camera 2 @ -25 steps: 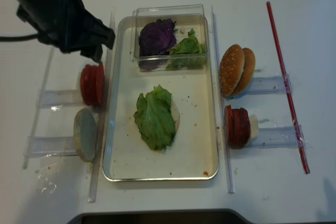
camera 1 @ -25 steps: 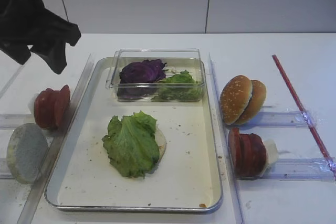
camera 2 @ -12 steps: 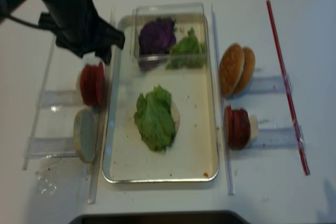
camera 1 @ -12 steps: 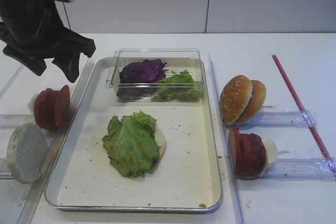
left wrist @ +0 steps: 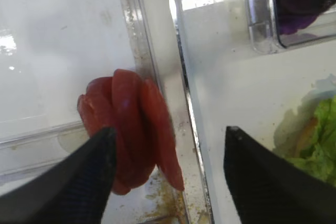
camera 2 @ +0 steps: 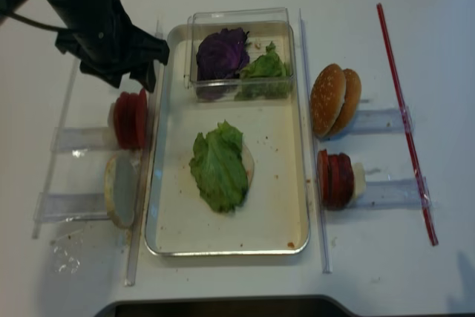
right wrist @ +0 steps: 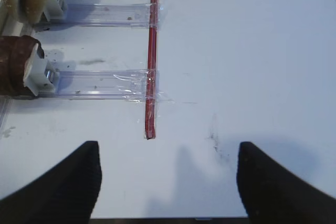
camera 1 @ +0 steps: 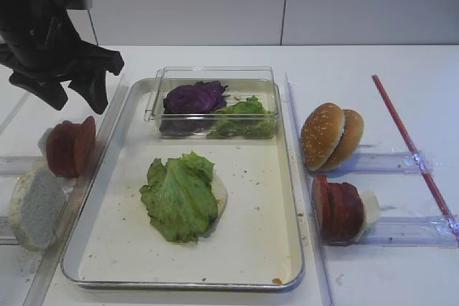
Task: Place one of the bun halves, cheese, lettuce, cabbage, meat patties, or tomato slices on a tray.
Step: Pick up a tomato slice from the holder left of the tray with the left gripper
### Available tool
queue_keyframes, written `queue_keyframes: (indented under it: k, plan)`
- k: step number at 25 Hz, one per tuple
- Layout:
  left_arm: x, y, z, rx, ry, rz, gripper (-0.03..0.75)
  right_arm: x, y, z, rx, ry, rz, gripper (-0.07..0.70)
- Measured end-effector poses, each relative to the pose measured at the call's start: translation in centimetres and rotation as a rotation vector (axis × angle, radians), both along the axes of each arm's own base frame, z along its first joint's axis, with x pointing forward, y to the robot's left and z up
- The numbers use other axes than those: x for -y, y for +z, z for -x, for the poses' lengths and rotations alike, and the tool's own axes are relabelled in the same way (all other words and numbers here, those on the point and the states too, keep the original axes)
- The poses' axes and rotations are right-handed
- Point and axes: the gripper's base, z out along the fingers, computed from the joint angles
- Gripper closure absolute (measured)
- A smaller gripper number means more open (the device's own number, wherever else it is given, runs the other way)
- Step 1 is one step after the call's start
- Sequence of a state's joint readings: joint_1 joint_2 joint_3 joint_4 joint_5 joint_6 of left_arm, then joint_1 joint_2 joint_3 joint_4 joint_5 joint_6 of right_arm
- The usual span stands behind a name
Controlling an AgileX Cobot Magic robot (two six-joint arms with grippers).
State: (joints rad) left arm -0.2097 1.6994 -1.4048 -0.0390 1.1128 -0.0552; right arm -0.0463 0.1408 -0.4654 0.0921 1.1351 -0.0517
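Tomato slices (left wrist: 131,129), smooth pinkish-red discs standing on edge in a clear plastic rack, sit just outside the left rim of the shallow silver tray (camera 1: 290,177). The left gripper (camera 1: 72,94), matte black, hovers above them with jaws spread wide, holding nothing. A ruffled green lettuce (camera 1: 179,195) leaf lies on the tray's cream floor over a pale round. Crinkled purple cabbage (camera 1: 193,97) shares a clear plastic box (camera 1: 211,73) with green lettuce. The right gripper (right wrist: 168,182) hangs released over bare white table.
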Motion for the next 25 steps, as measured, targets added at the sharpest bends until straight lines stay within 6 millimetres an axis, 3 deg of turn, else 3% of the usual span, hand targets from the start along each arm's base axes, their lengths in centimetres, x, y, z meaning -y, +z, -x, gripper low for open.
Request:
queue_keyframes:
  k: [6, 11, 20, 25]
  plan:
    - [0.1, -0.3, -0.3, 0.005, -0.011, 0.0, 0.326, 0.0, 0.0, 0.0, 0.0, 0.0, 0.0, 0.082]
    - [0.3, -2.8, -1.0, -0.084, -0.024, -0.021, 0.328, 0.0, 0.0, 0.0, 0.0, 0.0, 0.0, 0.082]
    - [1.5, -4.2, -1.4, -0.113, -0.049, -0.007, 0.33, 0.0, 0.0, 0.0, 0.0, 0.0, 0.0, 0.082]
    - [1.7, -4.8, -1.6, -0.126, -0.063, -0.038, 0.379, 0.0, 0.0, 0.0, 0.0, 0.0, 0.0, 0.082]
